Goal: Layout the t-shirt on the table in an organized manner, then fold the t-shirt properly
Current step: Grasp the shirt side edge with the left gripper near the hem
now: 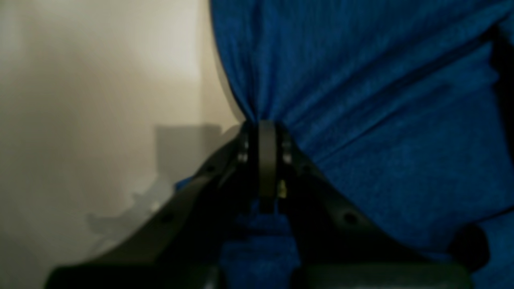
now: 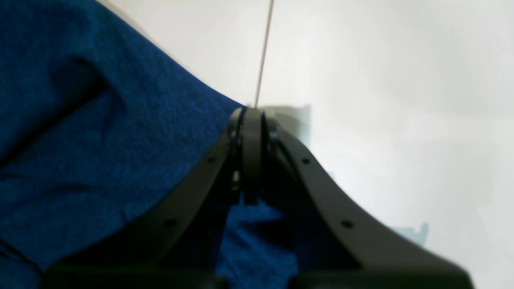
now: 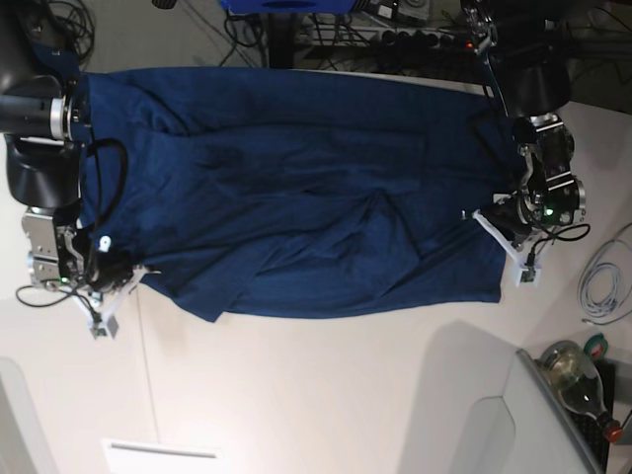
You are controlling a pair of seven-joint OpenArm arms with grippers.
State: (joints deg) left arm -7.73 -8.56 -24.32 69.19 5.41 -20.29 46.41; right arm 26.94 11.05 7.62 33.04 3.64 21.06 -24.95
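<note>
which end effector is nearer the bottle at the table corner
Left. The left end effector grips the shirt edge on the bottle's side; the right end effector grips the far edge.

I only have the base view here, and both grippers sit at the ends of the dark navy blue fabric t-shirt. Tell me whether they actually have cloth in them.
Observer: Yes for the left gripper. Its wrist camera shows the jaws shut on a gathered pinch of the dark navy blue fabric t-shirt.
Operator: And the right one?
Observer: The right gripper is shut too, with blue cloth bunched behind its fingers and the shirt edge running up to the tips.
Operator: Anything under that right gripper besides cloth?
Observer: Bare smooth white table, with its thin seam line running straight away from the fingertips.
</note>
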